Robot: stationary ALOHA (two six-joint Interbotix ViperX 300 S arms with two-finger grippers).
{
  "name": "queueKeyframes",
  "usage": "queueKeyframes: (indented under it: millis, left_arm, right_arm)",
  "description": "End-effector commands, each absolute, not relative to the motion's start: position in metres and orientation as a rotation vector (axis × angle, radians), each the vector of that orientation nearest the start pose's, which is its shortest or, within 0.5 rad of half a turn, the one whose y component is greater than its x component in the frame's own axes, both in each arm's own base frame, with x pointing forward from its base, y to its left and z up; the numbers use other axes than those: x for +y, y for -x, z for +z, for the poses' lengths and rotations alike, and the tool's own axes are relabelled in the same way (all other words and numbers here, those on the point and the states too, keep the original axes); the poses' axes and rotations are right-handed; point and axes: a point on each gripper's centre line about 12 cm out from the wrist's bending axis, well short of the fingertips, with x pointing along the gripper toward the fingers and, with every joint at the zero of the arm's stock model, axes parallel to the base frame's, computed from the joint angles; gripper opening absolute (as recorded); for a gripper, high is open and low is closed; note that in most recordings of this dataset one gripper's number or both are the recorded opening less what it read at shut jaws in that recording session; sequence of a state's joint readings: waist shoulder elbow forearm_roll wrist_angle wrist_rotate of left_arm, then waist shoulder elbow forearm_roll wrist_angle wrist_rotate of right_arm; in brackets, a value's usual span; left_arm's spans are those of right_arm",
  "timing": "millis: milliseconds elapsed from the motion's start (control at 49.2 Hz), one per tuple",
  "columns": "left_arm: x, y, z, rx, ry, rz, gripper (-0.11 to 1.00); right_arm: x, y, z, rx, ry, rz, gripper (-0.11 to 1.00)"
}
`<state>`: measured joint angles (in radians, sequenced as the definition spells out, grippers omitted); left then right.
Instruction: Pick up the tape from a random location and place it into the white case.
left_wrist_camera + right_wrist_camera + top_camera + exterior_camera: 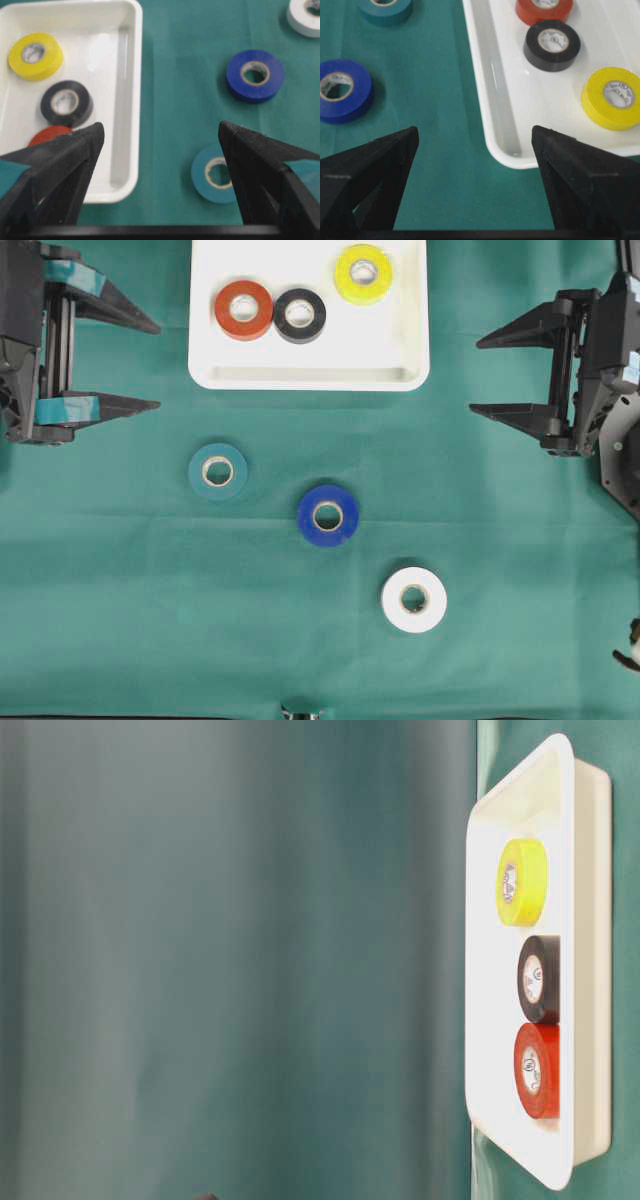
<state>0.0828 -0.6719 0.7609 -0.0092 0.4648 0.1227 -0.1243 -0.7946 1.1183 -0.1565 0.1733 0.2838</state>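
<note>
Both hands, left hand [152, 366] and right hand [478, 375], spread wide, empty, flanking white case [310, 373]; teal tape [218, 471] nearest for pickup.

Left pincer [145, 365] and right pincer [487, 375] both gape wide, empty.

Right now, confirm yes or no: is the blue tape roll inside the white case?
No, the blue tape roll lies on the green cloth, outside the white case.
</note>
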Motion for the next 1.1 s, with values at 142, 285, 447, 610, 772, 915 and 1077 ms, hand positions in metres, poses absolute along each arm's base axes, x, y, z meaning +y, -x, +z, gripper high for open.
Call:
queueKeyframes:
  millis: [142,285,447,610,772,915,1077]
  left_arm:
    - [0.021,-0.255,0.304,0.497,-0.084,0.051,0.97]
    - [0.021,-0.255,0.296,0.462,-0.086,0.055,0.97]
    - [0.02,-0.255,0.288,0.427,-0.087,0.055,0.97]
    - [0.018,-0.254,0.282,0.394,-0.09,0.049,0.97]
    - [0.018,-0.254,0.28,0.39,-0.089,0.048,0.97]
    - [0.018,-0.255,0.281,0.383,-0.089,0.048,0.97]
    - [0.018,-0.256,0.284,0.357,-0.091,0.05,0.97]
  right_arm:
    - [-0.031,-0.219,0.239,0.452,-0.14,-0.176,0.87]
    - [-0.031,-0.219,0.24,0.446,-0.136,-0.176,0.87]
    - [-0.031,-0.22,0.241,0.434,-0.129,-0.172,0.87]
    - [-0.03,-0.221,0.245,0.403,-0.121,-0.163,0.86]
    - [-0.03,-0.221,0.245,0.397,-0.115,-0.163,0.86]
    - [-0.03,-0.224,0.25,0.354,-0.113,-0.153,0.86]
    - [-0.029,-0.226,0.26,0.289,-0.11,-0.14,0.86]
